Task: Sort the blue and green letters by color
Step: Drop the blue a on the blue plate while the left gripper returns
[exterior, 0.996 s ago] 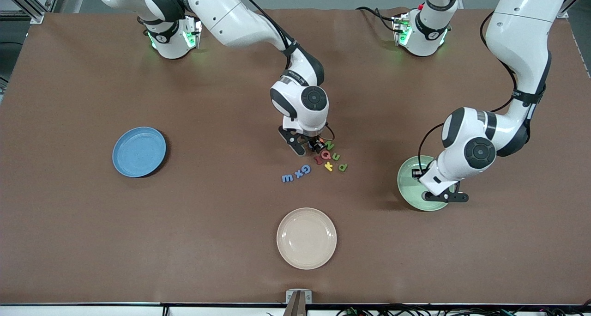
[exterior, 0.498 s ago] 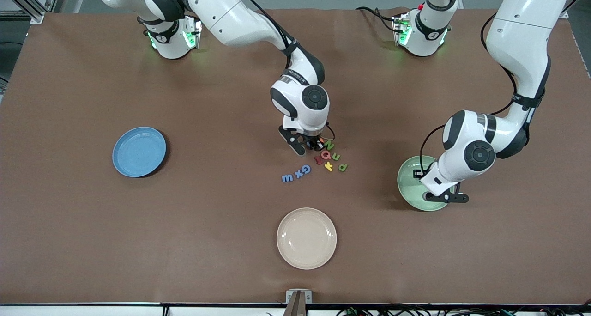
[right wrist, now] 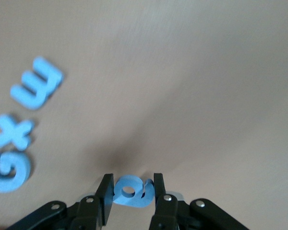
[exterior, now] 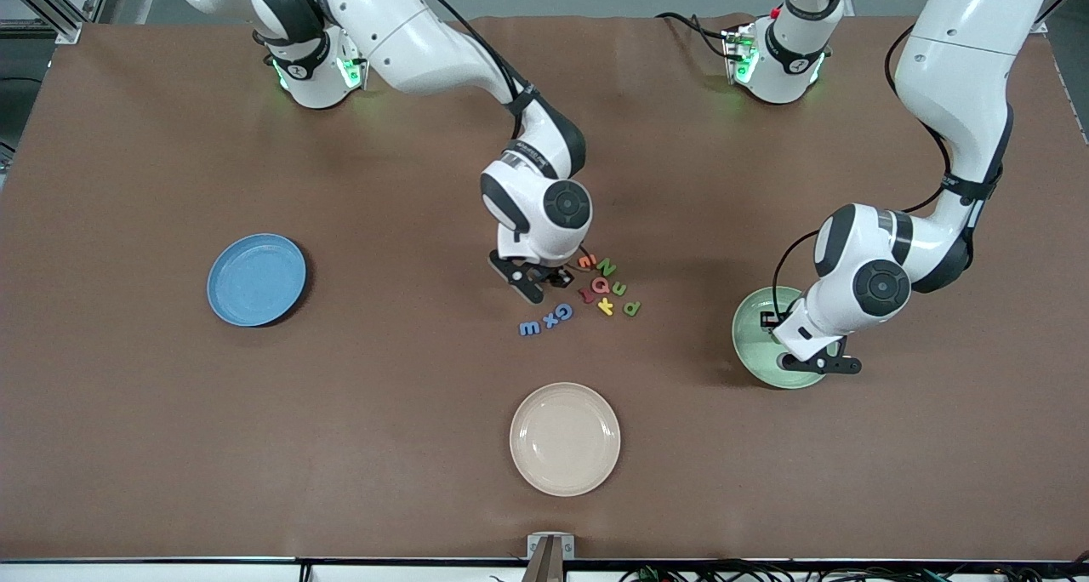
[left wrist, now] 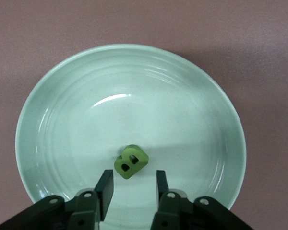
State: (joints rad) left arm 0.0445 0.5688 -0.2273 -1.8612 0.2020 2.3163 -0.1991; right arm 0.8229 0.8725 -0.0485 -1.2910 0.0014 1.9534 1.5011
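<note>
Since a second ago the right gripper [exterior: 539, 282] has shifted away from the cluster of letters toward the right arm's end of the worktop, and it now hangs over bare brown surface with a blue letter [right wrist: 130, 190] pinched between its fingers; the piece is chunky, matte and has a round hole through it. The left gripper [exterior: 818, 363] has let go of a green letter [left wrist: 131, 162], a blocky foam-like piece with two small holes, which now lies in the smooth, glossy green bowl [exterior: 749, 327] near the left arm's end of the worktop. Its fingers stand apart just over the letter, not touching it.

Three more blue letters, a G [exterior: 563, 311], an x [exterior: 550, 319] and a w [exterior: 529, 328], lie in a slanting row near the middle of the worktop. Beside them sit green letters N [exterior: 607, 266], u [exterior: 619, 289] and p [exterior: 631, 308], mixed with an orange letter [exterior: 586, 261], a pink Q [exterior: 601, 285], a red piece [exterior: 586, 293] and a yellow one [exterior: 606, 306].

A round blue plate [exterior: 256, 279] rests toward the right arm's end. A cream plate [exterior: 565, 438] lies nearer the front edge.
</note>
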